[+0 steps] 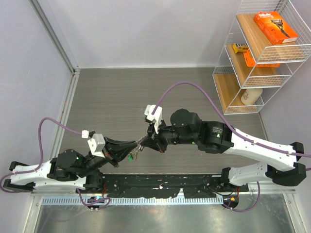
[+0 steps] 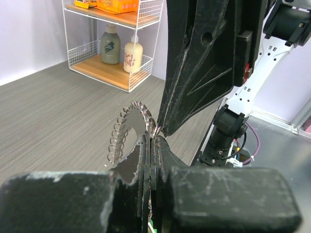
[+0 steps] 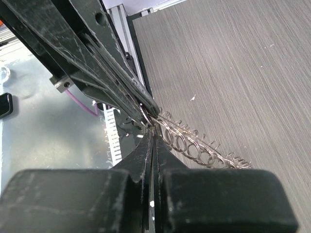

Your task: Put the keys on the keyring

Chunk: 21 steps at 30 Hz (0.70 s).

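Soft, even light from above fills the top view and leaves only faint shadows on the grey wood-grain tabletop (image 1: 112,92). In the wrist views the near black bodies of the left gripper (image 2: 151,138) and right gripper (image 3: 153,133) are blurred and out of focus. The thin silver keyring (image 2: 124,133) glints brightly and looks sharper.

Your top view looks down from above and behind the arm bases (image 1: 92,183), far enough back to take in the whole counter (image 1: 121,92) and the wire shelf (image 1: 257,58) at the far right. Your left wrist view sits close behind the left hand (image 2: 154,138), high over the counter, facing that same shelf and the right arm (image 2: 228,127). Your right wrist view looks along the right hand (image 3: 153,131) toward the counter's near edge. Both wrist views share, very close, the looped wire keyring (image 3: 194,145) where the hands meet; the top view shows that spot small, mid-frame.
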Available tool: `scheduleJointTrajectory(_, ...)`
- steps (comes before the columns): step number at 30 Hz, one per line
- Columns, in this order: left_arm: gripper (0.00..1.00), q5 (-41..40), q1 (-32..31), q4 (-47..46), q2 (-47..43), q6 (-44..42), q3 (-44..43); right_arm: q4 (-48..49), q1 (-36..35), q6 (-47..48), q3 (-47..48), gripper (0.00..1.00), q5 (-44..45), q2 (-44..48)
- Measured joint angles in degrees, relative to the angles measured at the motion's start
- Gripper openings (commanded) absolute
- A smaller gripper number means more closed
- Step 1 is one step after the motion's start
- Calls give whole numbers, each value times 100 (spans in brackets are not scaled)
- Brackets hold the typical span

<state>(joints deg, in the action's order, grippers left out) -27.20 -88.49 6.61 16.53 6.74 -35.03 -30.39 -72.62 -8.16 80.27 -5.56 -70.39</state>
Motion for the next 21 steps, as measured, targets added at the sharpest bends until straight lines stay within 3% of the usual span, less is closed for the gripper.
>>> scheduleJointTrajectory(1, 0, 13, 0, -9, -13, -4, 7, 26, 2, -20, -63, 5, 0, 33)
scheduleJointTrajectory(7, 0, 146, 0, -37, -46, -13, 37, 136, 20, -129, -304, 35, 13, 262)
scheduleJointTrajectory(13, 0, 238, 0, -142, -37, -11, 37, 81, 48, -15, -297, 39, 33, 625)
scheduleJointTrajectory(21, 0, 240, 0, -321, 101, 76, 37, -293, -20, 573, 236, 39, -234, 435)
